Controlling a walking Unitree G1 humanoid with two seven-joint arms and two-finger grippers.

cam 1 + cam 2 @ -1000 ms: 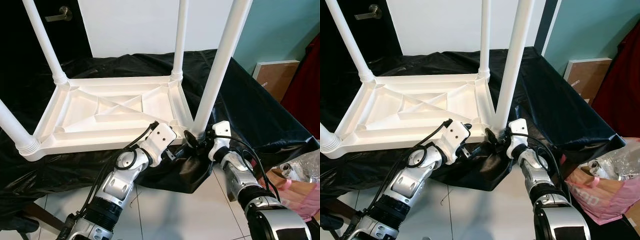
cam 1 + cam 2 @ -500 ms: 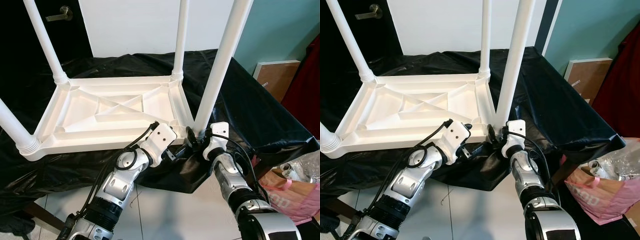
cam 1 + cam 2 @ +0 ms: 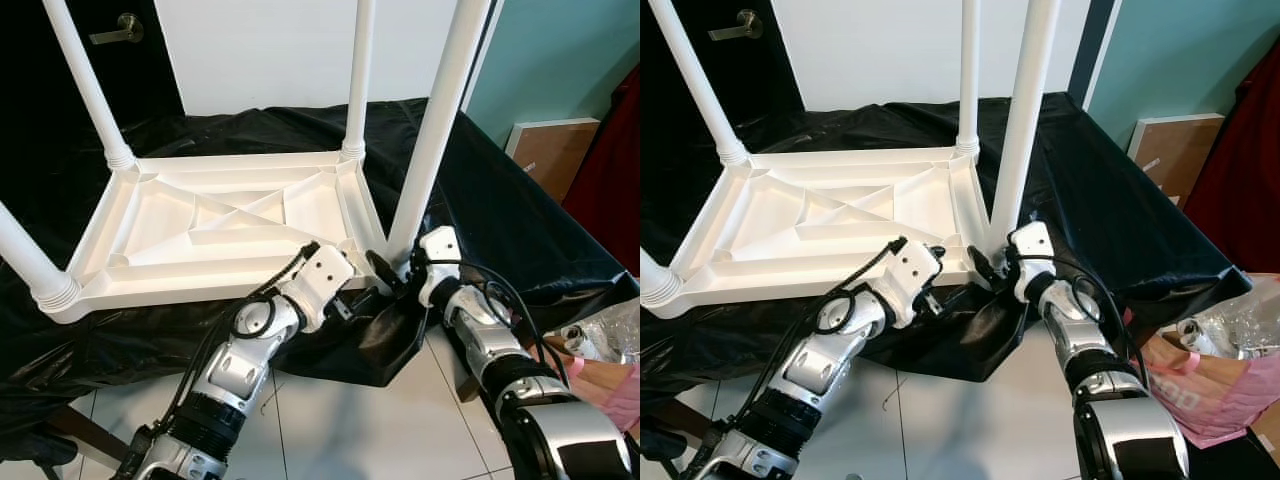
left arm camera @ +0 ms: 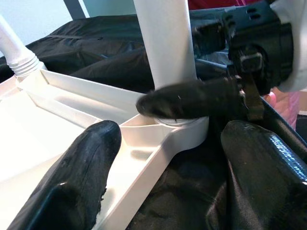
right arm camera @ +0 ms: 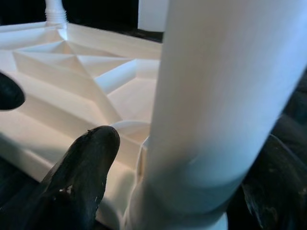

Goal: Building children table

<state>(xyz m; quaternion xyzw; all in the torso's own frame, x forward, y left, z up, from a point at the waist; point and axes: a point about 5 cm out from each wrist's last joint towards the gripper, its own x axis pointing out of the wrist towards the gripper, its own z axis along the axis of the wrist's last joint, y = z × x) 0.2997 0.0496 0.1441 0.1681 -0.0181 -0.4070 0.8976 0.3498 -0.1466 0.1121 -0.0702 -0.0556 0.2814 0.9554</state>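
From the left eye view, you see the white plastic children's table (image 3: 220, 225) lying upside down on a worktop draped in black sheeting (image 3: 510, 220), its four round legs standing up, and your right pincer (image 3: 398, 272) sits at the base of the near right leg (image 3: 430, 140). The right eye view shows your left pincer (image 3: 945, 293) at the table's near rim beside that same corner. In the left wrist view, its fingers (image 4: 76, 177) are spread either side of the corner socket, gripping nothing, while a finger of the right pincer lies across the leg's foot. In the right wrist view, the fingers (image 5: 84, 177) flank the leg closely; whether they pinch it, you cannot tell. Expect the table to be light, stiff and smooth, so likely slippery: hold the leg low by the socket, and steady the ribbed rim.
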